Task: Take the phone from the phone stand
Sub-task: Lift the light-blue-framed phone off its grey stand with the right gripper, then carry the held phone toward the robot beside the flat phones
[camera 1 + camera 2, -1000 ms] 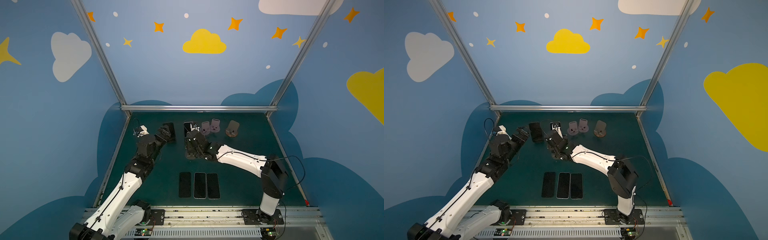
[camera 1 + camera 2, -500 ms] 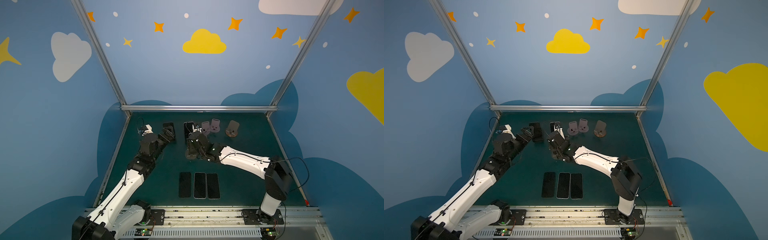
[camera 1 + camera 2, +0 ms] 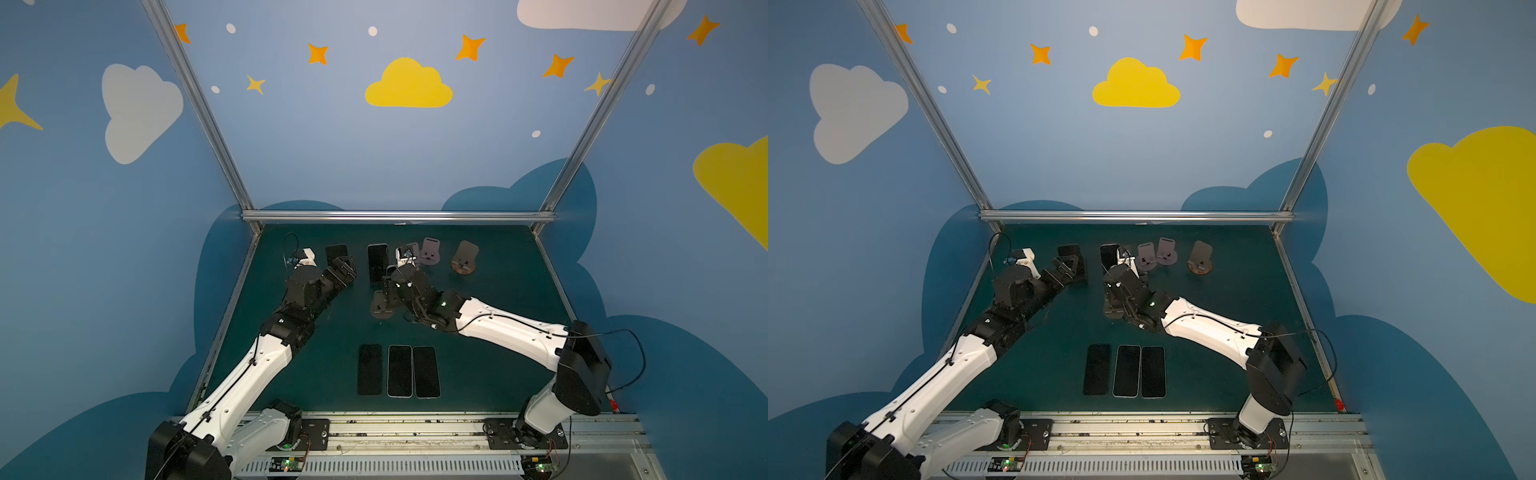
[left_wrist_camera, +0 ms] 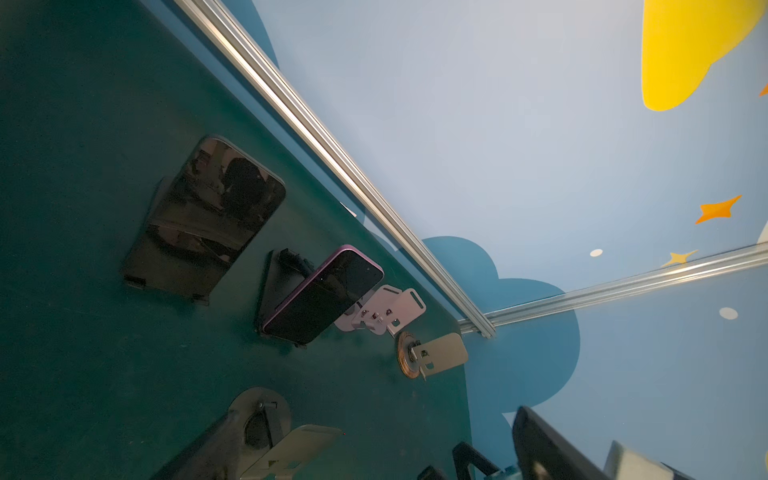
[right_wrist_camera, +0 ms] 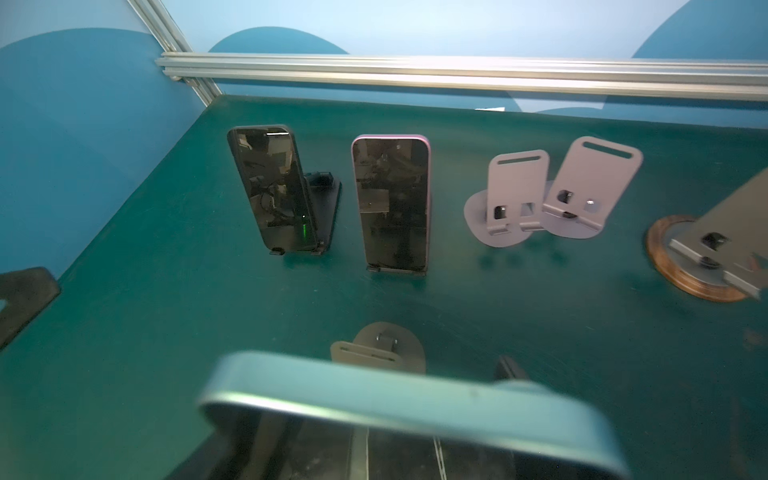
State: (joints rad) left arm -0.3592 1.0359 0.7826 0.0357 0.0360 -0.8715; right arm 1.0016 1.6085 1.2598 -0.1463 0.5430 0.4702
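Soft, even light leaves the walls bright and the table (image 3: 478, 382) dim, with faint shadows. Standing phone screens (image 5: 390, 199) mirror the surroundings. In the right wrist view the nearest phone (image 5: 415, 399) is blurred.

A: How many phones do you count in total?
B: Six. Three flat phones (image 3: 400, 370) on the worktop (image 3: 498, 374), one black phone (image 5: 274, 191) and one purple phone (image 5: 392, 203) upright, and one blue-green phone (image 5: 411, 411) that is on no stand.
A: And the stands?
B: Six also: two black stands (image 5: 328, 208), two lilac stands (image 5: 509, 195), one grey stand (image 5: 380, 349), one wooden-base stand (image 5: 698, 266). Two carry a phone, four are empty.
A: Arms?
B: Two: a left arm (image 3: 257, 370) and a right arm (image 3: 511, 332).
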